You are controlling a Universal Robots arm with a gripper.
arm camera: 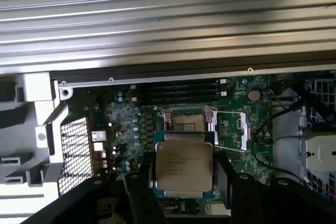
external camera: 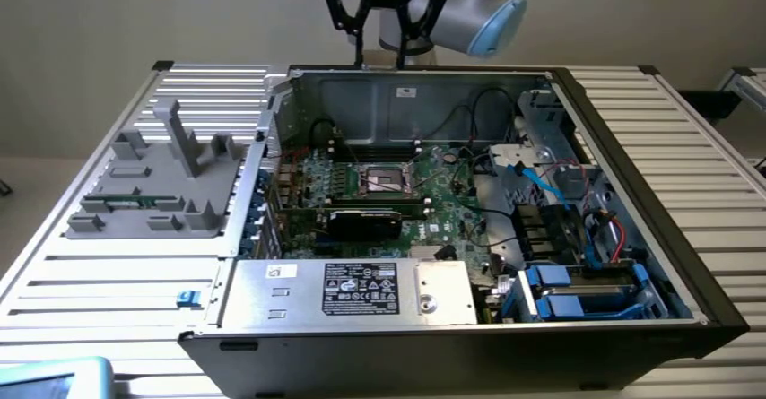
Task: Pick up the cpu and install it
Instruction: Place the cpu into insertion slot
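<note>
Surface: I am looking at a ribbed silver metal surface [external camera: 706,193] that is carrying everything else.
Case: a black computer tower case [external camera: 359,363] is lying on its side on the surface, with its open side facing up.
Arm: the grey and blue robot arm [external camera: 485,4] is hanging over the case's far wall in the exterior view.
Holder: a grey plastic holder [external camera: 156,193] is sitting just beside the case, on the exterior view's left.
Power supply: a silver metal power supply box [external camera: 347,290] with a black label is sitting inside the case, along its near wall.
Board: a green motherboard [external camera: 449,206] is lying on the case floor.
Tool: I am seeing the black two-fingered tool [arm camera: 182,184] clamping a small flat square cpu [arm camera: 184,163] with a shiny silver-grey metal top, one finger pressing on each of two opposite edges.
Socket: the dark square socket [arm camera: 185,121] on the motherboard is standing open, with its metal frame [arm camera: 234,129] flipped to one side.
Cpu: the cpu is sitting level between the tool's fingers, raised above the motherboard and apart from the socket.
</note>
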